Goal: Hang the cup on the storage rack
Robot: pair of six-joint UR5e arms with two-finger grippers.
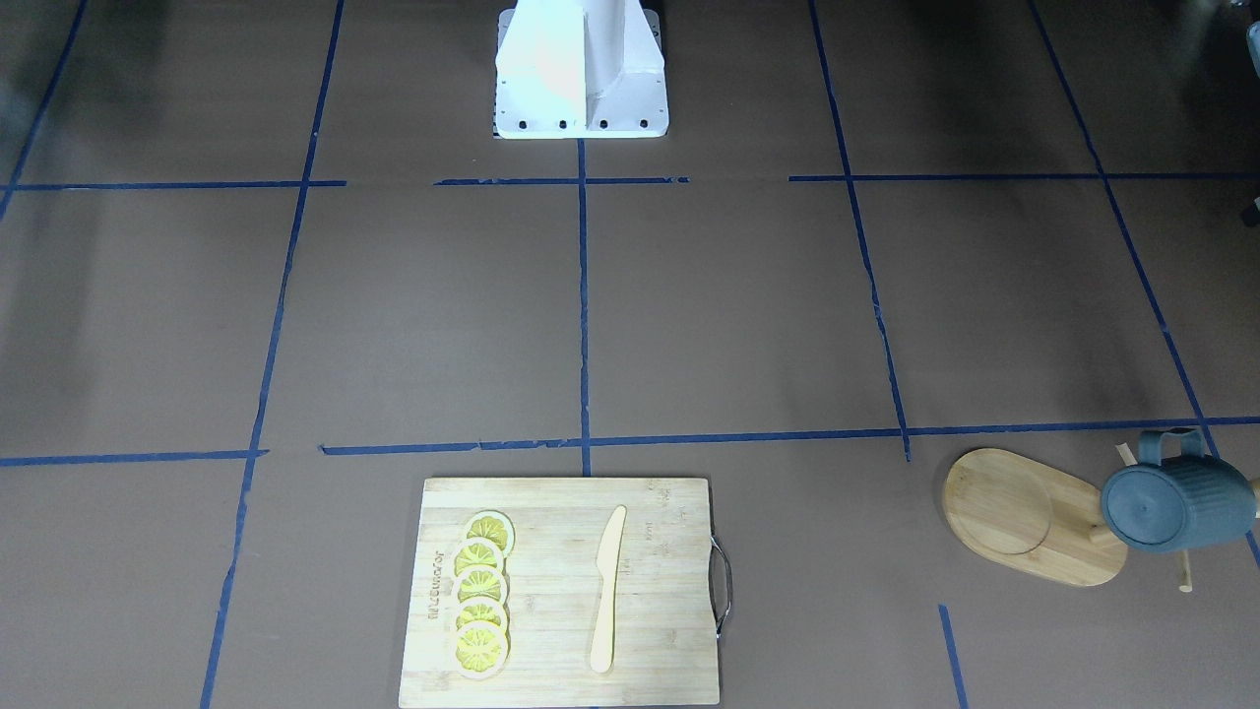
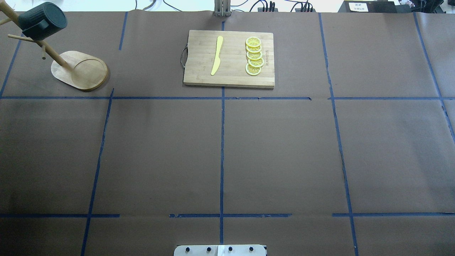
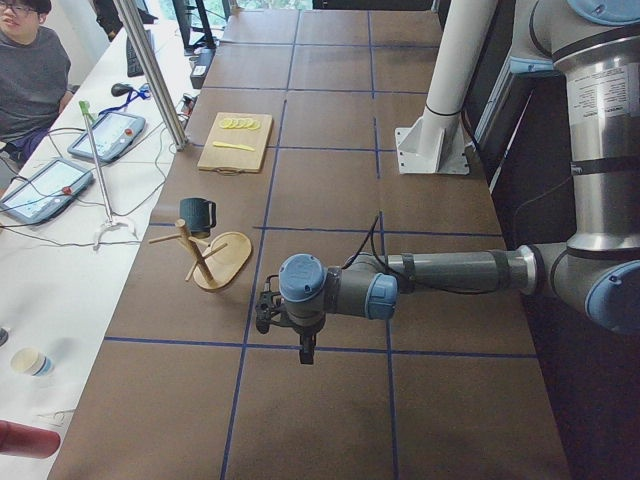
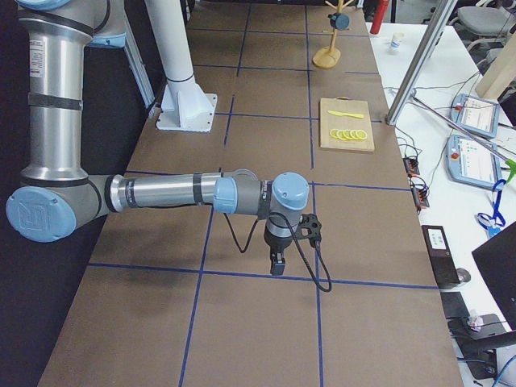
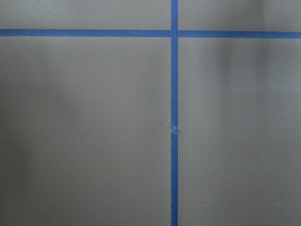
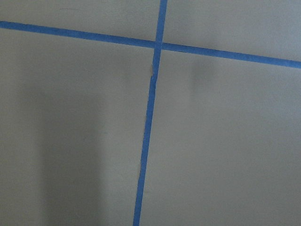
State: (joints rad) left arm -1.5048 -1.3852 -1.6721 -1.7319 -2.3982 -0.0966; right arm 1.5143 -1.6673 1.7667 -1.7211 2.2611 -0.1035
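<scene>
Brown paper tabletop (image 2: 284,149) gridded with blue tape. At far corner on robot's left side, dark blue-grey ribbed mug (image 1: 1176,502) hanging tilted from a thin peg of light bamboo mug tree with oval base (image 1: 1024,517), clear of the paper. Well apart from it, left gripper (image 3: 304,355) and right gripper (image 4: 276,266) low over bare paper; open or closed, cannot tell. Mid far edge: rectangular bamboo cutting board (image 2: 199,71) bearing yellow lemon slices (image 2: 253,56) and pale wooden knife (image 2: 217,55).

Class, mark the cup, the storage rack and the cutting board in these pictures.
cup (image 2: 43,20): overhead exterior view, its dark body.
storage rack (image 2: 85,71): overhead exterior view, its flat oval base.
cutting board (image 2: 198,67): overhead exterior view, bare wood by its handle.
</scene>
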